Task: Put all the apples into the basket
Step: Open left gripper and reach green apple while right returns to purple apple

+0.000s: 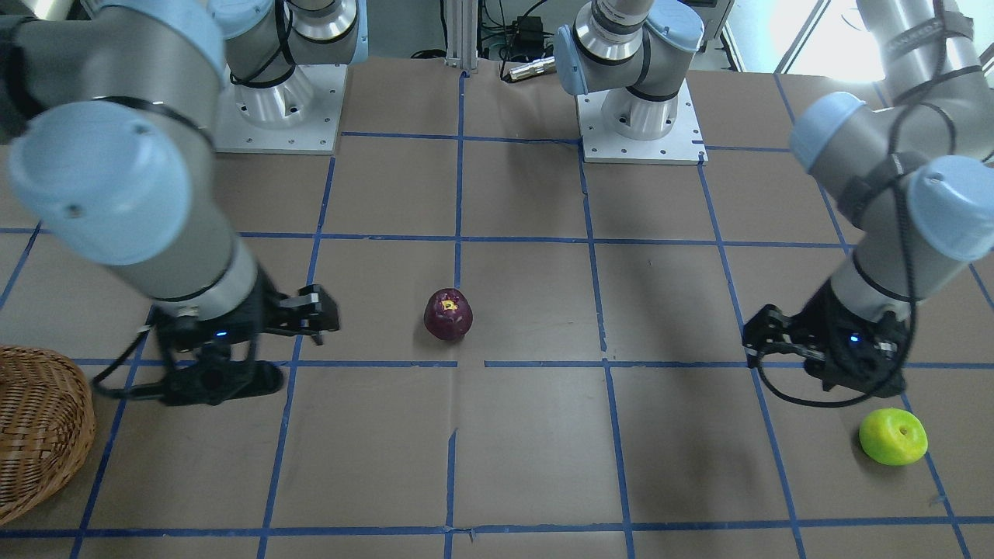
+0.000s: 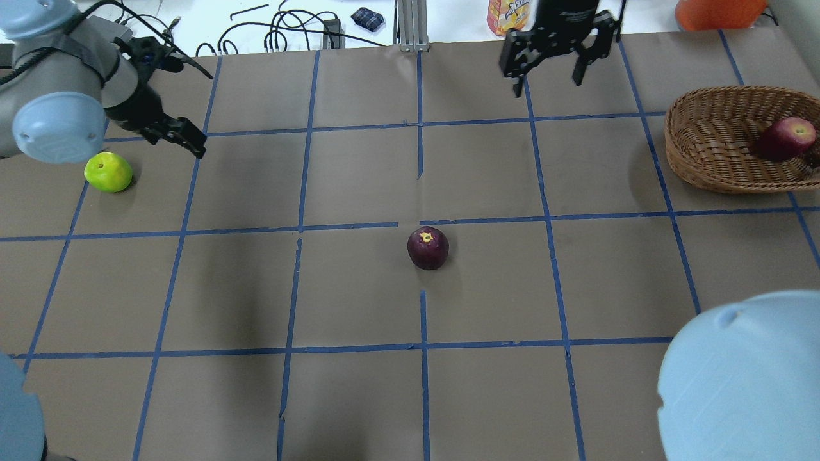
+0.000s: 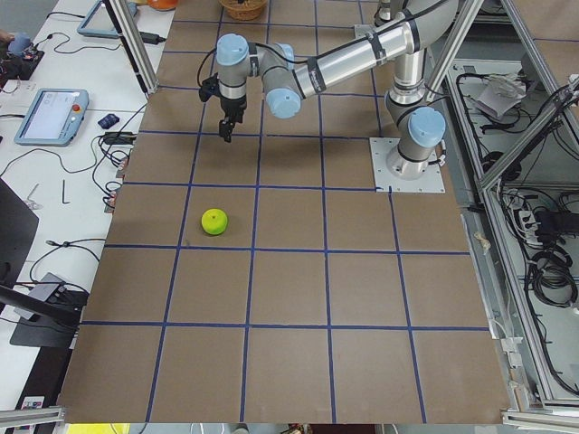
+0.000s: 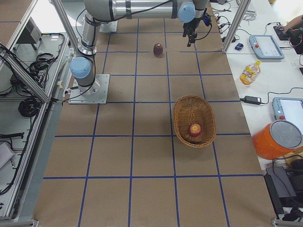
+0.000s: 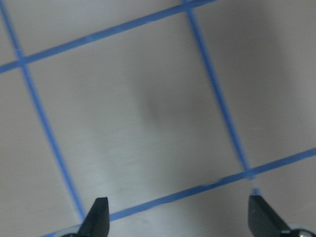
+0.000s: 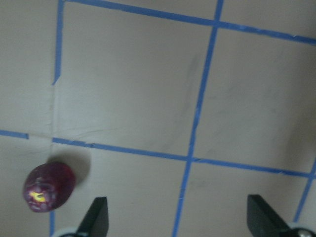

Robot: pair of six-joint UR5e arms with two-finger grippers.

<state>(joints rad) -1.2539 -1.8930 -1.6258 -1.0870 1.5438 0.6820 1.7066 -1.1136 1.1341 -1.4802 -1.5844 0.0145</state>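
The dark maroon apple point(image 2: 428, 248) stands at the table's middle; it also shows in the front view point(image 1: 448, 314) and low left in the right wrist view point(image 6: 48, 187). The lime green apple point(image 2: 107, 171) lies at the left, but at the right in the front view point(image 1: 893, 436). The red apple point(image 2: 785, 137) lies in the wicker basket point(image 2: 705, 137) at the right. My left gripper point(image 2: 182, 137) is open and empty just right of the green apple; its wrist view point(image 5: 180, 217) shows only table. My right gripper point(image 2: 551, 54) is open and empty, between the maroon apple and the basket, over the far side.
A yellow bottle point(image 2: 509, 16), an orange container point(image 2: 717, 9) and cables point(image 2: 282, 32) lie past the table's far edge. Blue tape lines grid the brown table point(image 2: 359, 179). The arms' bases point(image 1: 637, 116) stand at the robot's side.
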